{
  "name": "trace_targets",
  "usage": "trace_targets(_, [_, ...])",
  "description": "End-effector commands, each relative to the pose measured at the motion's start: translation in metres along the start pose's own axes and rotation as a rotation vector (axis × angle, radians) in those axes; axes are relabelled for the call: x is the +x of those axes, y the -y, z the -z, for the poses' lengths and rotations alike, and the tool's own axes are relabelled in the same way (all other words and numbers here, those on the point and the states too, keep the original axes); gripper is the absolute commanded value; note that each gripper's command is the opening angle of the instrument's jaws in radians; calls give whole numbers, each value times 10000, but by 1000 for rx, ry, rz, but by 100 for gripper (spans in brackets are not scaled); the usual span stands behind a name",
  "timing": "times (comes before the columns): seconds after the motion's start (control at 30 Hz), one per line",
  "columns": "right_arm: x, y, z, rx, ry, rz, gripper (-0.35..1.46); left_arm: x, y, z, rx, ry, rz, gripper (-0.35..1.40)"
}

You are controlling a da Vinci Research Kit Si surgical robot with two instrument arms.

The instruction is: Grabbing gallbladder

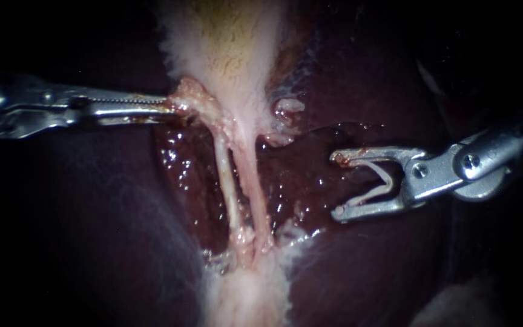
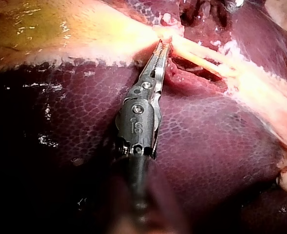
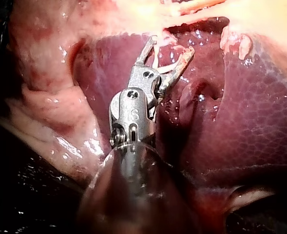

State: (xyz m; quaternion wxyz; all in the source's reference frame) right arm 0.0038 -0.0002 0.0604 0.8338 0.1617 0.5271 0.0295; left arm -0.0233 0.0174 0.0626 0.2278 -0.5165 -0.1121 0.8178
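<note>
The pale, yellowish gallbladder (image 1: pixel 231 48) narrows downward into two thin tubes, a left tube (image 1: pixel 225 175) and a right tube (image 1: pixel 255 181), lying over dark liver (image 1: pixel 92 230). My left instrument (image 1: pixel 174 106) comes in from the left with its jaws shut on the gallbladder's pink lower edge. In the left wrist view the left instrument's jaws (image 2: pixel 162 46) pinch that edge beside the gallbladder (image 2: pixel 60 29). My right instrument (image 1: pixel 339 184) hangs to the right of the tubes, apart from them. Its jaws stand wide apart with a white V-shaped clip (image 1: pixel 378 181) held between them. The right wrist view shows the right instrument (image 3: pixel 170 48) the same way.
Wet, glistening liver bed (image 1: pixel 298 181) lies between the tubes and my right instrument. A small pale tissue tag (image 1: pixel 289 106) sits right of the gallbladder's neck. Pale fatty tissue (image 1: pixel 249 297) spreads below where the tubes join. Liver (image 3: pixel 260 112) lies beside the right instrument.
</note>
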Motion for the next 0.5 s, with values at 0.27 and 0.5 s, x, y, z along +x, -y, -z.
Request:
trace_targets(0.27, [0, 0, 0, 0, 0, 0, 49, 3, -1, 3, -1, -11, 2, -35])
trace_targets(0.5, [0, 0, 0, 0, 0, 0, 49, 0, 2, 4, -2, -11, 2, -35])
